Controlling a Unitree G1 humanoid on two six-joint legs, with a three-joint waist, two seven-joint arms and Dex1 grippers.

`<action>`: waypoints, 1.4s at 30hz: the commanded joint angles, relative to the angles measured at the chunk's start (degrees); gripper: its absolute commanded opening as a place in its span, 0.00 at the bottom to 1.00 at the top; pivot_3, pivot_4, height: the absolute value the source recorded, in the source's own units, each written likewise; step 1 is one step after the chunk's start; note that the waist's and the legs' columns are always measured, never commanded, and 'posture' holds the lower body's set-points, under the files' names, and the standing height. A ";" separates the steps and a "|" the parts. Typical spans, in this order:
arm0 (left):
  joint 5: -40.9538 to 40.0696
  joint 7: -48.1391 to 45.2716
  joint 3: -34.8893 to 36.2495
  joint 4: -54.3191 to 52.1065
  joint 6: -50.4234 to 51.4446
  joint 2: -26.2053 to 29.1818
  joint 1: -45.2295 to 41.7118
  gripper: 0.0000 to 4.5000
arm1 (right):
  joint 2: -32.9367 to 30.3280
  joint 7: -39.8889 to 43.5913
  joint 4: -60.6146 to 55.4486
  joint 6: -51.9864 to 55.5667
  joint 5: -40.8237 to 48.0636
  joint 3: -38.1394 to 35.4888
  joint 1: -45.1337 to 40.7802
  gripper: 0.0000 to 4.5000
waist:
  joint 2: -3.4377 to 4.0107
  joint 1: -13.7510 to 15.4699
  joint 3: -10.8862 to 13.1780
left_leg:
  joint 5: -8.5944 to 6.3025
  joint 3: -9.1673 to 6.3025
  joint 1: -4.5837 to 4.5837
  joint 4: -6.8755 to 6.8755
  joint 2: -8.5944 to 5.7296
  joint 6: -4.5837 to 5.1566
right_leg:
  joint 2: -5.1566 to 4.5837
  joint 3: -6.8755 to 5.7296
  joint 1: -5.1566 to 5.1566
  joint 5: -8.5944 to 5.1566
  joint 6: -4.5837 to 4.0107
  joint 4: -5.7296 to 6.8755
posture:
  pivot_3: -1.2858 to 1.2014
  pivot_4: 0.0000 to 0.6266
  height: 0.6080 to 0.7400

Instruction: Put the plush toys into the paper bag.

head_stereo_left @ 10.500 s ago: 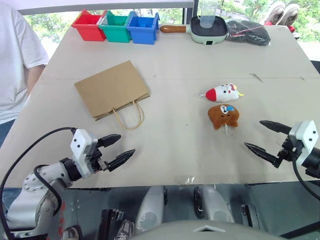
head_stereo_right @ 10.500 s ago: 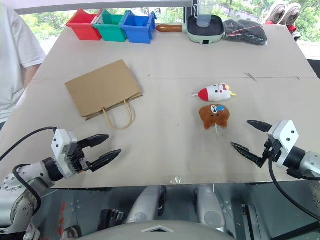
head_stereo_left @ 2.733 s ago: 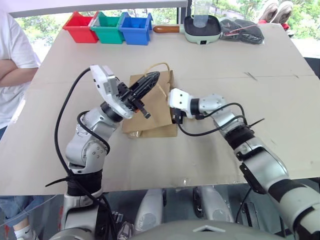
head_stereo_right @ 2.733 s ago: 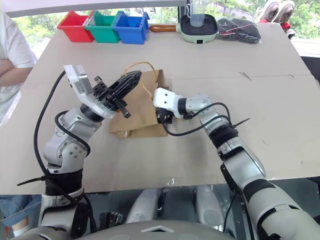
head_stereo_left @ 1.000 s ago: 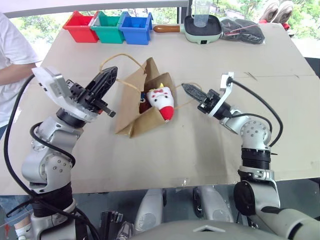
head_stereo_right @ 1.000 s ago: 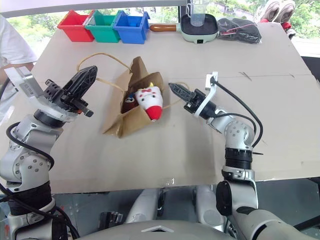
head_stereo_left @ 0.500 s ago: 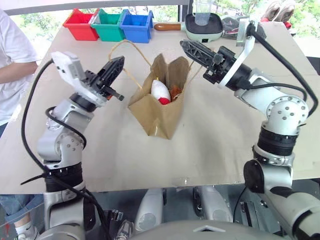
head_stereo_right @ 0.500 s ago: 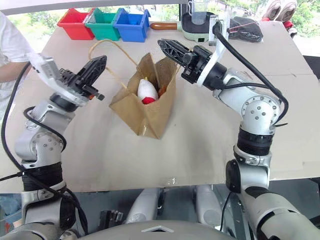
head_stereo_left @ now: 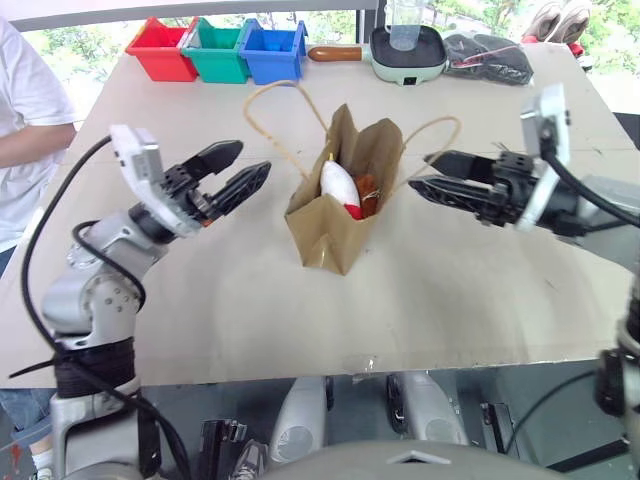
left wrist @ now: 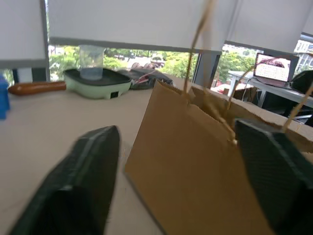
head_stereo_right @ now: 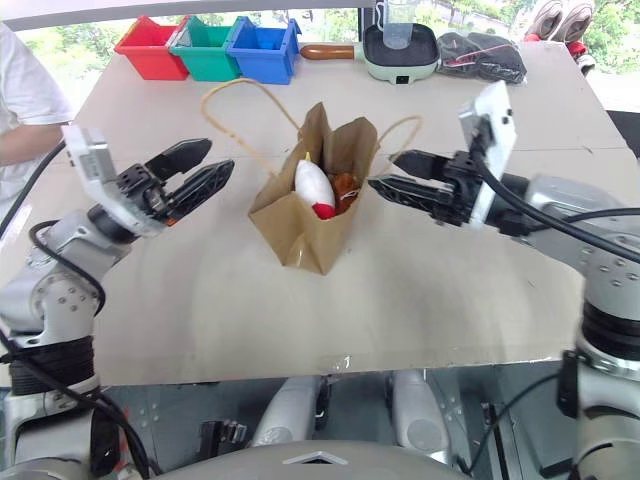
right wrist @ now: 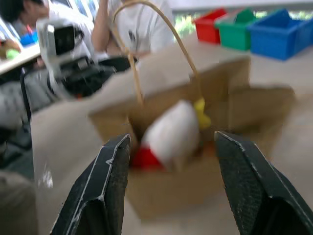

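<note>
paper bag [head_stereo_left: 335,215]: upright on the counter [head_stereo_left: 440,300], mouth open, both cord handles standing up
white toy [head_stereo_left: 338,187]: inside the bag, red end down
brown toy [head_stereo_left: 366,190]: inside the bag, beside the white one
left pincer [head_stereo_left: 232,174]: released, fingers spread, just left of the bag, apart from it
right pincer [head_stereo_left: 432,175]: released, fingers apart, just right of the bag, holding nothing

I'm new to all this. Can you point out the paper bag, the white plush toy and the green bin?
paper bag [head_stereo_left: 325,235], left eye view, front wall.
white plush toy [head_stereo_left: 337,184], left eye view, white body.
green bin [head_stereo_left: 213,49], left eye view, front side.
</note>
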 commanded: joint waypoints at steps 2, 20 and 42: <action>-3.17 -3.00 2.53 -4.12 2.70 2.46 4.18 0.99 | -5.64 3.24 -4.13 -0.22 2.11 -2.67 4.17 0.59 | -0.01 0.04 -0.01 | 0.00 0.00 0.00 0.00 0.01 0.00 | 0.00 0.00 0.00 0.00 0.00 0.00 | 0.52 0.24 1.00; 11.30 13.04 -13.45 -23.00 1.13 -6.94 13.78 1.00 | 24.21 7.13 14.74 -31.76 -33.08 29.07 3.59 0.01 | -0.10 0.97 -0.06 | 0.00 -0.15 0.00 0.11 0.11 -0.02 | -0.06 0.11 0.01 0.02 0.00 0.02 | 0.52 0.24 1.00; 19.53 15.61 -16.68 -11.94 -8.28 -17.75 4.98 0.00 | 11.20 15.67 1.01 -41.49 -37.60 17.77 20.10 0.42 | -0.10 1.32 -0.08 | 0.00 -0.09 0.08 0.37 -0.10 -0.01 | -0.01 -0.02 0.14 0.01 0.01 0.27 | 0.52 0.24 1.00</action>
